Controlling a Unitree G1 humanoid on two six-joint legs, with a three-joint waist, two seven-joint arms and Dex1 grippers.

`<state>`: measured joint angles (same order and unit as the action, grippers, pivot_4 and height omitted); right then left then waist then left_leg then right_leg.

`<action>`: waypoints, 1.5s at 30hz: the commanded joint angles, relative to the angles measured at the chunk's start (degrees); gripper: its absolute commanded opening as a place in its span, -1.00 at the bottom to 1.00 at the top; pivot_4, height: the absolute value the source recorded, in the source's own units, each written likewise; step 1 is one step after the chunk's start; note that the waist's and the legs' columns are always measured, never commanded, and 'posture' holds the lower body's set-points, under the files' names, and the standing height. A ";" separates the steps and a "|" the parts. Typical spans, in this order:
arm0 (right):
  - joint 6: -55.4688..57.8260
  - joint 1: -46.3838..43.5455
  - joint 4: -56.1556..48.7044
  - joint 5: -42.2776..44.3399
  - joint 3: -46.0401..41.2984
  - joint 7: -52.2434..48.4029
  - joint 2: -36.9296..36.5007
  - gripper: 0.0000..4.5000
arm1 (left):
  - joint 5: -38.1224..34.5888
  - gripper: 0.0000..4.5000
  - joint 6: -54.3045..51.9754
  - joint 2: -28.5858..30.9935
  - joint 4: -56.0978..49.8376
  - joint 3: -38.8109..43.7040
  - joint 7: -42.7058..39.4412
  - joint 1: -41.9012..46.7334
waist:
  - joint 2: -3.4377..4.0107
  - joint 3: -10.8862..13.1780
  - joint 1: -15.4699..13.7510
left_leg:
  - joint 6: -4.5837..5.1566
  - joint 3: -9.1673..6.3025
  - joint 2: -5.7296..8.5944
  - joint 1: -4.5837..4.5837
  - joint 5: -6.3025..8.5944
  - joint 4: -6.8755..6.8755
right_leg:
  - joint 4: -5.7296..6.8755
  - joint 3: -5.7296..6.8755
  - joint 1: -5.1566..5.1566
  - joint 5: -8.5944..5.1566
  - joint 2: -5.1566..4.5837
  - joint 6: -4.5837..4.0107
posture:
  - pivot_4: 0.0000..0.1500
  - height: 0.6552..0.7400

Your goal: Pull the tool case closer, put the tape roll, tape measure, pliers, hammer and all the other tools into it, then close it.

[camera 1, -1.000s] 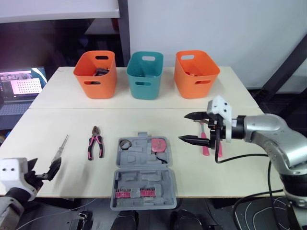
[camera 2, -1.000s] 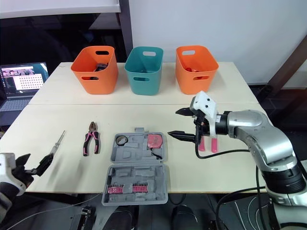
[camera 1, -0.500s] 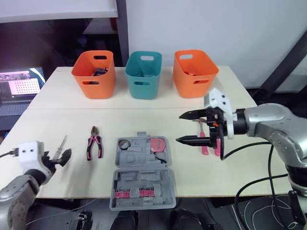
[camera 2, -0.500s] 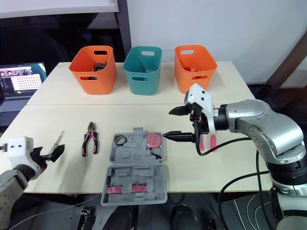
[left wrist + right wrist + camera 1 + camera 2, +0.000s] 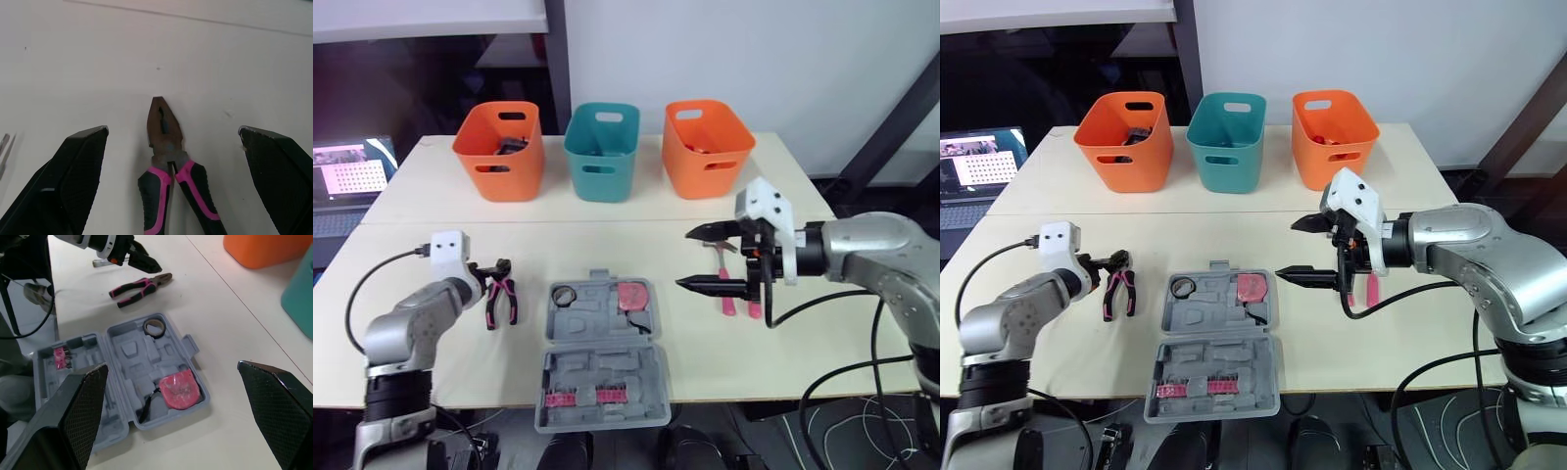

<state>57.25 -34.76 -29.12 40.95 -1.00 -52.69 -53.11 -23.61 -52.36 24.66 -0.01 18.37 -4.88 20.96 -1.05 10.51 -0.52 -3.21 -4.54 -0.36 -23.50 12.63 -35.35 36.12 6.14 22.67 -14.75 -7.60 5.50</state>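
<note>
Step in hand: picking up the pliers (image 5: 168,181). The tool case (image 5: 604,372) lies open at the near middle of the desk (image 5: 607,211). The tape roll (image 5: 570,293) and tape measure (image 5: 632,295) are seated in its far half.

Your left end effector (image 5: 494,267) sits at the pliers' far end, left of the case. The wrist view has the jaws spread wide to either side of the pliers' head, holding nothing. The pliers lie flat on the desk, handles toward the near edge.

Your right end effector (image 5: 683,259) hovers right of the case, also wide open and empty. The pink-handled hammer (image 5: 725,297) lies on the desk behind it, partly hidden.

Next move, as I judge it: lower the left end effector, close across the head or the top of the handles, then carry the pliers right to the case.

Against a second ago: the left arm has come up from the near-left corner of the desk to the pliers. The right end effector has barely shifted and stays open. Nothing in the case has changed.
</note>
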 commanded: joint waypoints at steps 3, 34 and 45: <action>-1.83 -0.40 -0.31 -2.35 -1.19 2.16 -1.33 0.99 | 2.34 1.00 0.05 -4.23 -0.39 0.05 4.28 -0.90 | -0.05 0.03 -0.24 | -0.05 0.01 0.00 0.00 -0.03 -0.03 | 0.01 -0.01 -0.01 0.03 -0.01 0.04 | 1.00 1.00; -4.89 -2.73 3.67 -8.34 3.09 2.43 -0.06 1.00 | 8.93 0.05 20.18 3.03 0.65 -10.07 -15.90 -0.77 | 0.02 0.06 -1.54 | -0.08 0.06 -0.03 -0.51 -0.04 -0.67 | 0.03 -0.07 0.29 0.34 0.03 -0.03 | 1.00 1.00; -13.19 -7.24 5.49 -10.80 9.61 -6.00 2.38 1.00 | 0.65 0.05 22.82 17.88 -6.80 -24.42 -59.12 8.61 | 0.13 0.15 -0.90 | -0.10 0.12 -0.02 -0.91 -0.05 -0.70 | -0.06 -0.11 0.61 0.40 0.02 0.08 | 1.00 1.00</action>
<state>46.35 -40.74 -23.24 31.03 8.17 -57.35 -51.04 -21.15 -29.94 41.35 -4.50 -5.55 -59.62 27.65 -0.92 10.67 -1.43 -3.31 -4.43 -0.39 -24.41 12.57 -36.05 36.08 6.03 23.29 -14.36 -7.57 5.58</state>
